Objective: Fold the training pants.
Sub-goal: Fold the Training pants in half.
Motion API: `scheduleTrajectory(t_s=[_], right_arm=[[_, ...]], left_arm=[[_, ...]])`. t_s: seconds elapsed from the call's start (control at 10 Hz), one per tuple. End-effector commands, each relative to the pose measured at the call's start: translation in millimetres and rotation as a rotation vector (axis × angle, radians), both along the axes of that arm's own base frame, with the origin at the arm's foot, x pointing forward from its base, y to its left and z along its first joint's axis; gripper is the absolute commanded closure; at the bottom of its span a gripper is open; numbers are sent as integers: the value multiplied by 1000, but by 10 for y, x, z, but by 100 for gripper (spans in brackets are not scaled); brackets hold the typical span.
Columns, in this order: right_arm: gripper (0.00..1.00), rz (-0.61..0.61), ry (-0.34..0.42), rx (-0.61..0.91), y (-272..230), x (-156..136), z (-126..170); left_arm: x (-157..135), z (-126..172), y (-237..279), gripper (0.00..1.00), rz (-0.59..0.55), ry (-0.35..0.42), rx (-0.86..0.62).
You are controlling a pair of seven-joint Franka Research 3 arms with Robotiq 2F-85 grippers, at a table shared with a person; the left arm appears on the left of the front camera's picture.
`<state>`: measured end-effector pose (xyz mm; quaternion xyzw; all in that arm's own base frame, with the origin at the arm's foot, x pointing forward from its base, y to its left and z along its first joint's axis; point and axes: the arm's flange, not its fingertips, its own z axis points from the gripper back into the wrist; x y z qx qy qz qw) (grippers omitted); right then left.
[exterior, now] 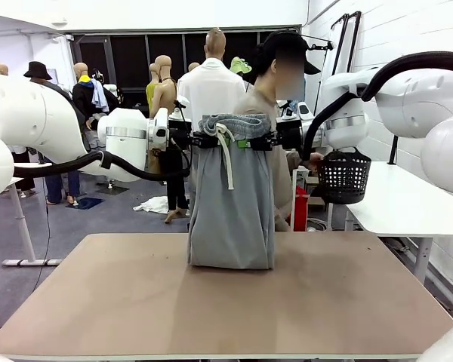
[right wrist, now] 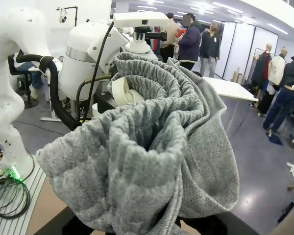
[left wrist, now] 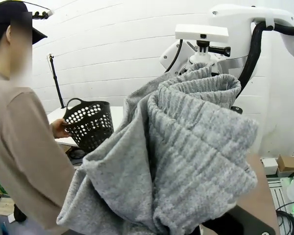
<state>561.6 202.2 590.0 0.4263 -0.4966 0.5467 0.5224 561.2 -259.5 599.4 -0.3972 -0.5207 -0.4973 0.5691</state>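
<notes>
A black basket (exterior: 344, 176) is held by a person near a white side table (exterior: 408, 204)

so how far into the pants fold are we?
Early. Done: left hand and right hand are each shut on the waistband of the training pants, lifted so they hang with the bottom end resting on the table. In hand: holding them up. Left: laying flat and every fold.

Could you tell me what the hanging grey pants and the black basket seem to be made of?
The light grey training pants look like soft, matte knit jersey: ribbed, gathered waistband, fuzzy heathered surface, limp drape. The black perforated basket looks like moulded plastic, rigid with regular holes, though its finish is hard to judge.
</notes>
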Motion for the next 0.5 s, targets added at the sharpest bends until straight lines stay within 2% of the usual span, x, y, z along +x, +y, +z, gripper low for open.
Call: scheduleTrajectory(t_s=[0.0, 0.2, 0.4], right_arm=[[100, 7, -2, 1, 4, -51, 23], [100, 7, -2, 1, 4, -51, 23], [100, 6, -23, -2, 40, 156, 77]], left_arm=[[-20, 2, -5, 100, 0, -6, -9], [-1, -3, -3, 100, 0, 0, 0], [344, 0, -9, 100, 36, -30, 56]])
